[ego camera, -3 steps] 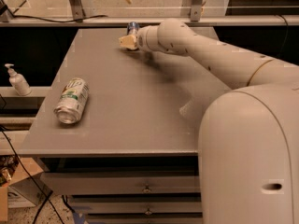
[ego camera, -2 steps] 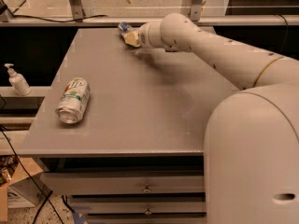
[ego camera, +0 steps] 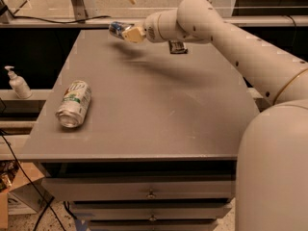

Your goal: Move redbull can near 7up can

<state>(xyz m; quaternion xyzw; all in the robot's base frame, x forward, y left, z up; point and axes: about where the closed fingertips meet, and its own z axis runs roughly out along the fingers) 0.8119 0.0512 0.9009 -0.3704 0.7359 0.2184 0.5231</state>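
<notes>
The 7up can, white and green with a silver end, lies on its side near the left edge of the grey table. My gripper is at the back of the table, raised above its surface, shut on the slim blue-and-silver redbull can, which lies roughly level in the yellowish fingers. The held can is well behind and to the right of the 7up can. My arm reaches in from the right.
A small dark packet lies on the table at the back, partly behind my wrist. A white pump bottle stands on a shelf left of the table. Drawers sit under the tabletop. A rail runs behind the table.
My gripper has lifted the redbull can off the back of the table and carried it leftward. The 7up can has not moved.
</notes>
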